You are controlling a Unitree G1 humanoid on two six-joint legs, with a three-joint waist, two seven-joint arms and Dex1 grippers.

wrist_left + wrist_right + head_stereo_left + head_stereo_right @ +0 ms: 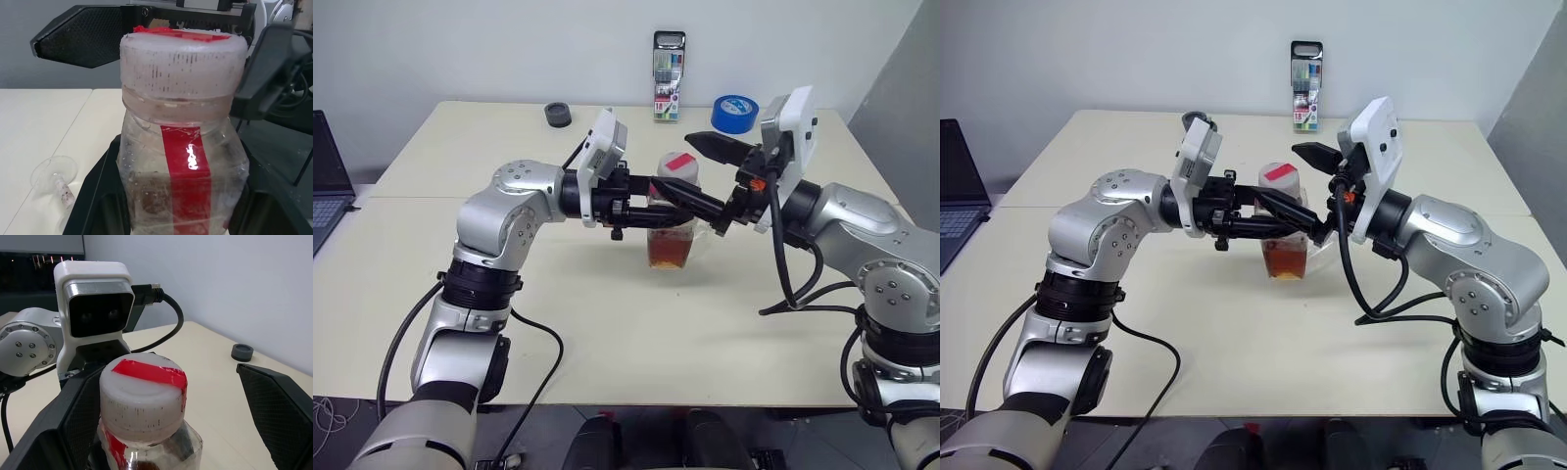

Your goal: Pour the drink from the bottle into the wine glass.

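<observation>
A: Left pincer (680, 196)?
B: Pinching the bottle (673, 217) by its body, upright above mid-worktop (607, 323); drink (670, 252) low inside, cap (142, 399) on.
A: Right pincer (161, 416)?
B: Spread wide, fingers either side of the cap. Wine glass (55, 180) lies tipped over beyond.

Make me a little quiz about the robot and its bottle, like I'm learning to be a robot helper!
1. True or false: the cap is off the bottle.
2. Which gripper is clamped around the bottle? A. the left gripper B. the right gripper
3. Fill in: the wine glass is lying on its ____ on the table.

Key:
1. False. The cap sits on the bottle's neck, and the right gripper's open fingers stand on either side of it.
2. A. Its fingers press the bottle's sides, with the drink low inside.
3. Side.
</observation>
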